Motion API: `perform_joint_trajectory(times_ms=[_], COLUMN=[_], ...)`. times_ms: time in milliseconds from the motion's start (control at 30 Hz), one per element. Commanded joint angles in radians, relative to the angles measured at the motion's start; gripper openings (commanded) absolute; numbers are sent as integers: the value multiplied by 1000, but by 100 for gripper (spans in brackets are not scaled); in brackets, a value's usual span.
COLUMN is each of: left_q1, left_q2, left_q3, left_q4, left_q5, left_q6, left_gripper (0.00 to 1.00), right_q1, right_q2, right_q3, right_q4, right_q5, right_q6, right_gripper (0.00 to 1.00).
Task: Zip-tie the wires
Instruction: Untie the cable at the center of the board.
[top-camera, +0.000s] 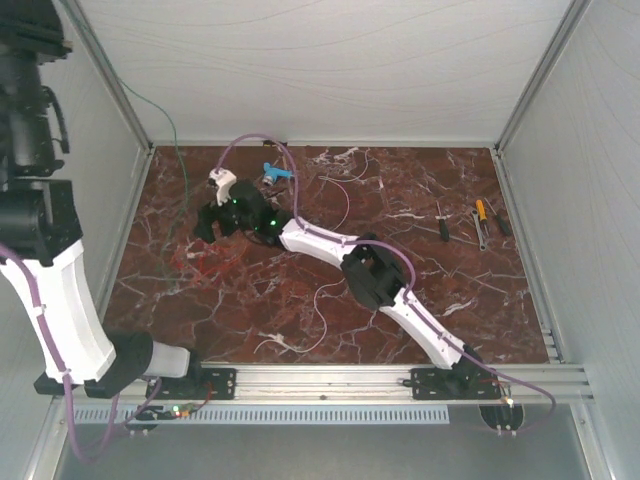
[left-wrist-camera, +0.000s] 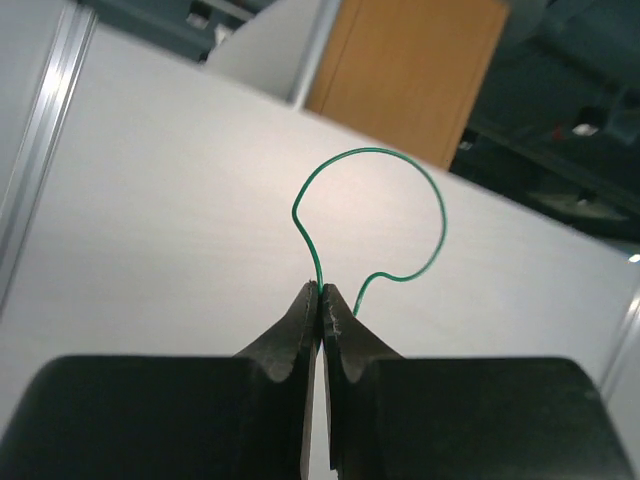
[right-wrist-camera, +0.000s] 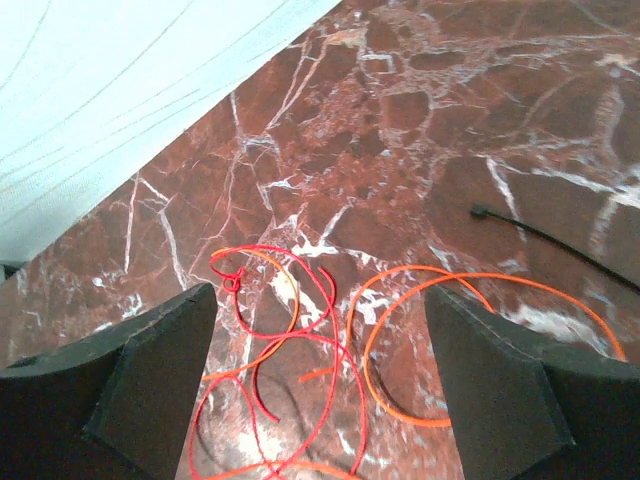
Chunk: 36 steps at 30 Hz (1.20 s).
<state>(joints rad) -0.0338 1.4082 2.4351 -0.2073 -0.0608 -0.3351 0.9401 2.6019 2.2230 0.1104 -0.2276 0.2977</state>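
Red wires (right-wrist-camera: 300, 330) and orange wires (right-wrist-camera: 400, 340) curl loosely on the marble table (right-wrist-camera: 430, 120). My right gripper (right-wrist-camera: 320, 325) is open and hovers just above them, one finger on each side, touching nothing. In the top view the right gripper (top-camera: 207, 232) is at the table's left middle, over the red wires (top-camera: 200, 258). My left gripper (left-wrist-camera: 322, 290) is shut on a thin green wire (left-wrist-camera: 400, 165) and is raised off the table. The green wire (top-camera: 176, 150) hangs down along the left wall. White wires (top-camera: 325, 300) lie near the middle front.
A black zip tie (right-wrist-camera: 545, 238) lies right of the orange wires. A small blue-and-white plastic piece (top-camera: 275, 172) sits near the back. Hand tools (top-camera: 480, 220) lie at the right. White walls enclose the table on three sides.
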Motion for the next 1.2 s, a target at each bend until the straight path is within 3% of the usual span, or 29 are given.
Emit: perform_joint_trajectory(times_ms=[0, 167, 367, 533, 767, 967, 1167], left_q1=[-1, -1, -1, -1, 0, -1, -1], left_q2=[-20, -60, -123, -162, -179, -186, -238], left_q3=[-136, -265, -402, -510, -609, -627, -712], left_q4=[21, 48, 80, 104, 174, 205, 293], left_q5=[-88, -92, -29, 68, 272, 390, 542], left_q6=[54, 35, -17, -119, -284, -333, -422], left_gripper=[0, 0, 0, 0, 0, 0, 0], right_q1=[-41, -74, -126, -162, -169, -169, -169], right_q2=[-143, -279, -500, -728, -1049, -1291, -1383], right_q3=[53, -126, -387, -684, -995, -1164, -1238], right_q4=[-230, -244, -231, -105, 10, -6, 34], right_q5=[81, 25, 113, 145, -44, -29, -244], right_q6=[104, 111, 28, -67, -226, -264, -251], right_gripper=[83, 83, 83, 83, 84, 87, 92])
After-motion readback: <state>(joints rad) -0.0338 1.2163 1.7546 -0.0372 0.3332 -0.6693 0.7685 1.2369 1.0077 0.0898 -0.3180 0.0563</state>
